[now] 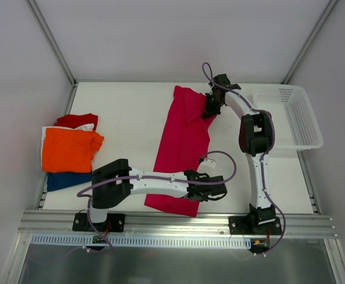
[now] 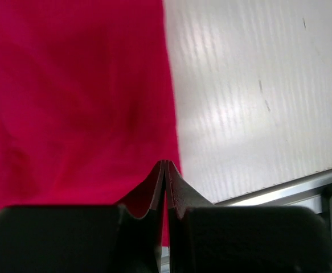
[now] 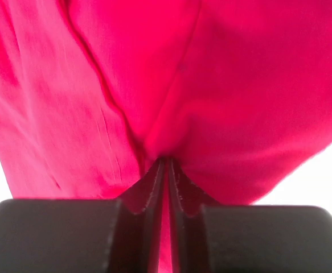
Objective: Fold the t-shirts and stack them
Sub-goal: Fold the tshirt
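Mid-fold: clenched magenta t-shirt (image 1: 181, 139) at lower-frame hem with left gripper (image 2: 166, 166), upper-frame edge with right gripper (image 3: 166, 163); likely needed a release by both grippers next.

You've got a flat matte white tabletop (image 1: 131, 106) w/ a few faint scuffs. In the left wrist view it shows a soft streaky glare. Plain pale grey-white wall panels (image 1: 178, 35) close it in at back, L & R, joined by slim silver aluminium corner struts (image 1: 51, 40). Along your near edge there's a ribbed silver aluminium rail (image 1: 178, 223), then a white slotted plastic strip (image 1: 172, 241), then a glossy grey sheet (image 1: 178, 265). Light's even & diffuse, shadows soft.
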### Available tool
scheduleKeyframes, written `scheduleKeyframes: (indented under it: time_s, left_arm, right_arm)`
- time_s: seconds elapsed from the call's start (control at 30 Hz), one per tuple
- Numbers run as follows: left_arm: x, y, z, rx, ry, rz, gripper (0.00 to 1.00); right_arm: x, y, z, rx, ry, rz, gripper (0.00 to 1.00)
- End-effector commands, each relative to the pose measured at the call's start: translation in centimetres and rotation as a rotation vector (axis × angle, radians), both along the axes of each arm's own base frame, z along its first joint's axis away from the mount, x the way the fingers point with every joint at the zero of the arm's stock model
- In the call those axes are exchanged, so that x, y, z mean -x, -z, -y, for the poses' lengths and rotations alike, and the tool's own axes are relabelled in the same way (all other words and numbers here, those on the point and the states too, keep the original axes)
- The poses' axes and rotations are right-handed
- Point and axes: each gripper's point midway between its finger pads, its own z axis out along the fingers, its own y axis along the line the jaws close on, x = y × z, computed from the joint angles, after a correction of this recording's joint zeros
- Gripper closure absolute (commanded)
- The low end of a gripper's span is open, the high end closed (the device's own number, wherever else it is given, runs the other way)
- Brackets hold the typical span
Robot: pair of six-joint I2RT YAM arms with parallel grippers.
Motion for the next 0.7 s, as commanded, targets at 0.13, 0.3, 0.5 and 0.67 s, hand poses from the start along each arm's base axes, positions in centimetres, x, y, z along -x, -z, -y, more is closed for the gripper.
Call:
scheduleKeyframes:
  time_s: [0.13,0.3,0.5,0.67]
  left_arm:
    - [-5.9,-10.3,-9.6,0.016,-0.189,0.319,0.92]
    - [-7.3,-14.1,-15.5,0.086,-0.306,0.448,0.15]
    - [-7.6,-12.5,-19.6,0.085,-0.388,0.397,0.06]
    - [-6.8,-10.6,-20.1,0.058,-0.384,0.349,0.07]
  right_arm:
    - [2.4,-14.4,-2.1,-0.031,-0.136,0.356,0.67]
    - [8.7,-22.7,-2.4,-0.043,-0.163,0.456,0.37]
    - [17.4,-19.3,-3.2,0.078,-0.192,0.411,0.41]
    - [24.6,-11.3,-4.9,0.157,-0.242,0.297,0.48]
